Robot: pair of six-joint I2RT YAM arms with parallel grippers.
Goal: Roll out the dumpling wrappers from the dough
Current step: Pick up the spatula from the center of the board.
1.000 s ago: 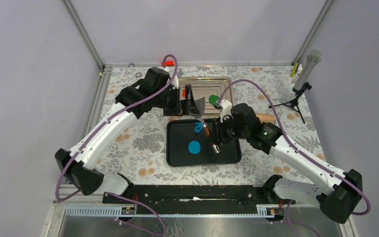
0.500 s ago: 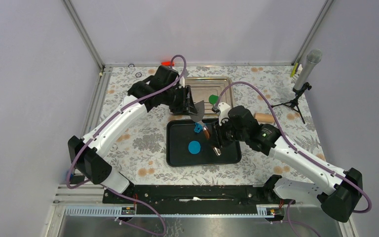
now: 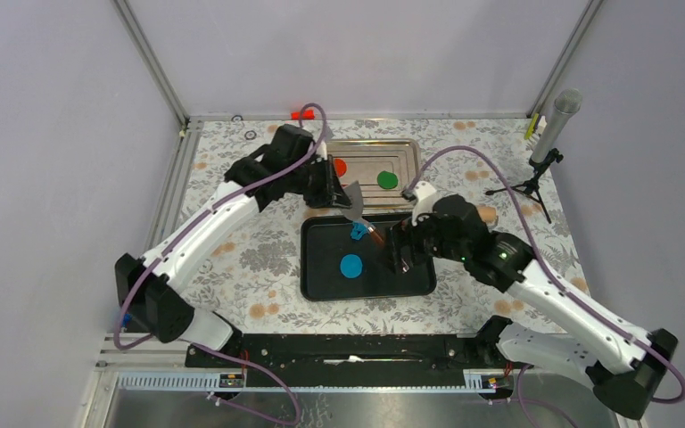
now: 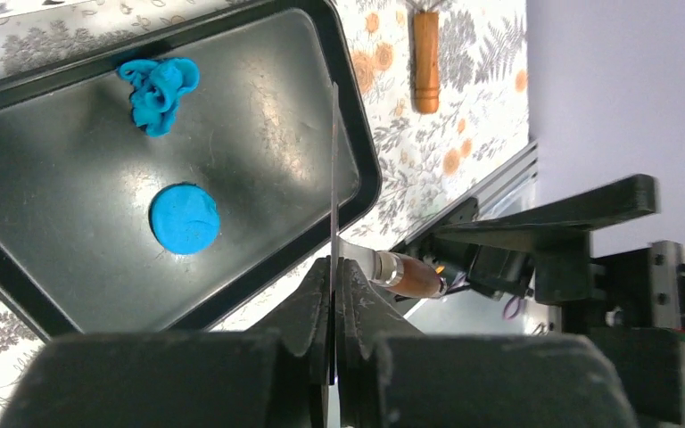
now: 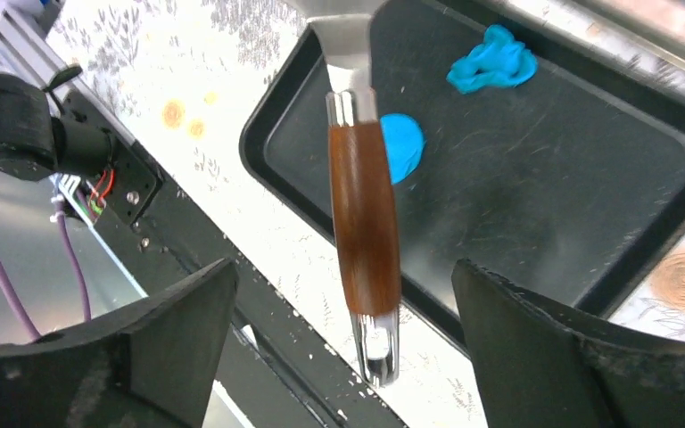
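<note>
The dough is a bright blue lump [image 3: 357,231], crumpled and ragged, lying at the back of the black tray [image 3: 321,287]. In the middle of the same tray, a little nearer the arms, lies one blue disc [image 3: 350,265], which is flat, round and smooth. Just behind the black tray is a silver tray [image 3: 363,146] with one red disc [image 3: 340,167] and one green disc [image 3: 387,179] in it, well apart from each other. That makes three discs, one lump and two trays. The left gripper [image 4: 333,267] is squeezed tight on the thin metal blade of one scraper [image 5: 363,214], which it holds up over the back edge of the black tray. The right gripper [image 5: 341,267] is over the right side of the black tray, wide open, with a finger on each side of the scraper's brown handle, not touching it. One wooden stick [image 4: 425,58] lies on the flowery worktop [image 3: 232,259] to the right of the black tray.
</note>
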